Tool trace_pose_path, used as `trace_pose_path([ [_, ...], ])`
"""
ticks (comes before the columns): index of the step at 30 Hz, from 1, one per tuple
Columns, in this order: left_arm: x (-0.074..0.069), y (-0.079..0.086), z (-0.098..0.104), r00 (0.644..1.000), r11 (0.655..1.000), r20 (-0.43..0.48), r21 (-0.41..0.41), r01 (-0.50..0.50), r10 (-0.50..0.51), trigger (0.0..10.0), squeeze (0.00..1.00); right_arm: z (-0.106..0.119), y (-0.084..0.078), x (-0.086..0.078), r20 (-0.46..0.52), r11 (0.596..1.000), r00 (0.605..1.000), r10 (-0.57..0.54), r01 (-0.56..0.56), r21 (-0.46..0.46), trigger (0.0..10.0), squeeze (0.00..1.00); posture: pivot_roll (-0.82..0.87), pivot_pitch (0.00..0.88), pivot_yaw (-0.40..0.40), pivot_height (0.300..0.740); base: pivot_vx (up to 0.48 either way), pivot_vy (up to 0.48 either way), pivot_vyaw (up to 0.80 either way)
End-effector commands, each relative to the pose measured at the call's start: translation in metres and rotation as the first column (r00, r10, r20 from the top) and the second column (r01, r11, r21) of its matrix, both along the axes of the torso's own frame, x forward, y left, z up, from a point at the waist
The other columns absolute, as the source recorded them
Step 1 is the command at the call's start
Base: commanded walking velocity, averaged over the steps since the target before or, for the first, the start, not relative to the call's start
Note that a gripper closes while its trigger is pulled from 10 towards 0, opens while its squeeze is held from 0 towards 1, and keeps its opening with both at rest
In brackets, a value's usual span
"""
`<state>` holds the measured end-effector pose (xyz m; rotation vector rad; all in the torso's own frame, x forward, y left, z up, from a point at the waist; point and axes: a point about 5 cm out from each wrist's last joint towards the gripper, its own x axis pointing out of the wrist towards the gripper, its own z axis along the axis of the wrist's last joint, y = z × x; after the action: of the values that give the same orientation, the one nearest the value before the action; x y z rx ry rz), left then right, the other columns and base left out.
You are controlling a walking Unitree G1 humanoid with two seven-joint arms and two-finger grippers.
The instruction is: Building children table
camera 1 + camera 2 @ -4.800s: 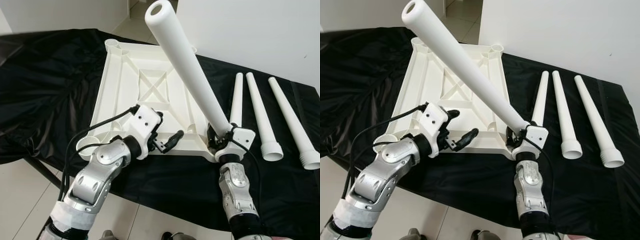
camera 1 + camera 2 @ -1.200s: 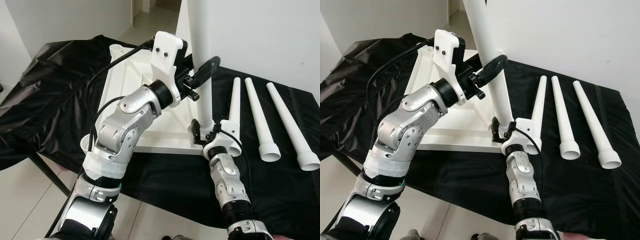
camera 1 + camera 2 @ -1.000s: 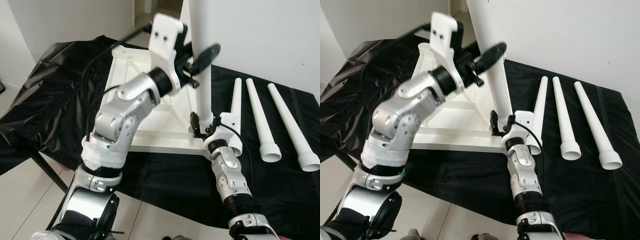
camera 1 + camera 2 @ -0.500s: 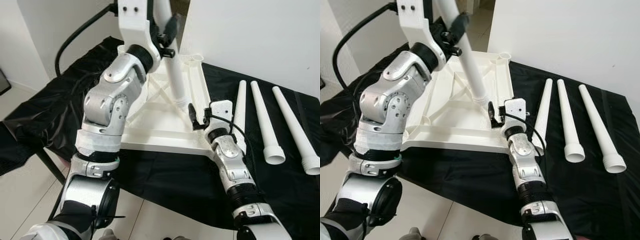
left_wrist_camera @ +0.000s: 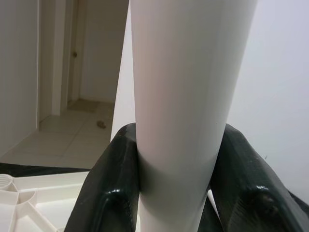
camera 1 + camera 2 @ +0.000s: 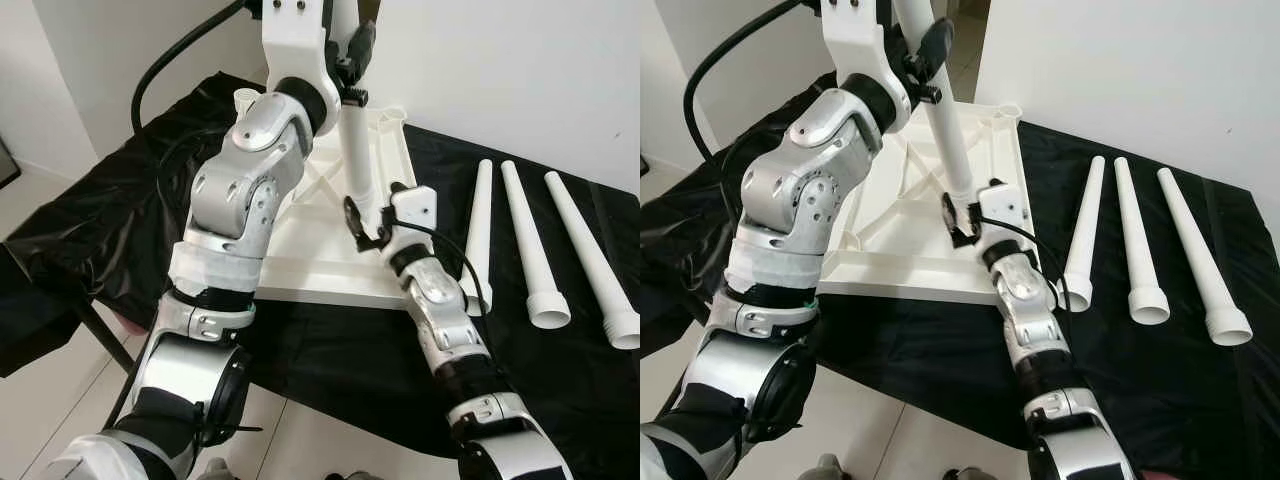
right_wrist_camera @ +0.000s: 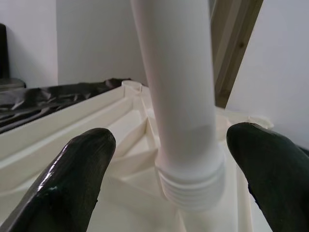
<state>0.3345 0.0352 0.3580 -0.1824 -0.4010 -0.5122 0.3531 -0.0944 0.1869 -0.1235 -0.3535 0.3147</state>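
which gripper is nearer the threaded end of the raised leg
Right. The right gripper flanks the threaded end, fingers apart; the left gripper clamps the leg higher up.

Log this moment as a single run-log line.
left gripper: shut on leg, held upright | right gripper: open around leg's threaded end | tabletop: upside down on black cloth | spare legs: three beside it

Three legs lie right of the tabletop on the cloth.
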Motion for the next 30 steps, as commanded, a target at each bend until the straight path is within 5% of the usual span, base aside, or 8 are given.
trace_pose_path([
  [1, -0.001, -0.005, 0.005, 1.0, 1.0, -0.007, -0.006, 0.008, -0.009, 10.0, 0.0, -0.004, 0.001, 0.003, -0.007, 1.0, 1.0, -0.022, 0.022, -0.013, 10.0, 0.0, 0.11, 0.034, -0.08, 0.74, 0.0, 0.0, 0.0],
  [16, -0.007, -0.02, 0.006, 0.998, 0.998, -0.042, -0.026, 0.049, -0.05, 10.0, 0.0, 0.006, 0.0, 0.018, 0.042, 0.963, 0.962, -0.271, 0.27, 0.013, 10.0, 0.0, 0.12, 0.051, -0.08, 0.74, 0.0, 0.0, 0.0],
  [30, -0.021, -0.037, 0.019, 0.994, 0.993, -0.024, -0.057, 0.105, -0.106, 10.0, 0.0, 0.003, 0.004, 0.021, 0.089, 0.884, 0.881, -0.465, 0.467, -0.001, 10.0, 0.0, 0.13, 0.058, -0.089, 0.74, 0.0, 0.0, 0.0],
])
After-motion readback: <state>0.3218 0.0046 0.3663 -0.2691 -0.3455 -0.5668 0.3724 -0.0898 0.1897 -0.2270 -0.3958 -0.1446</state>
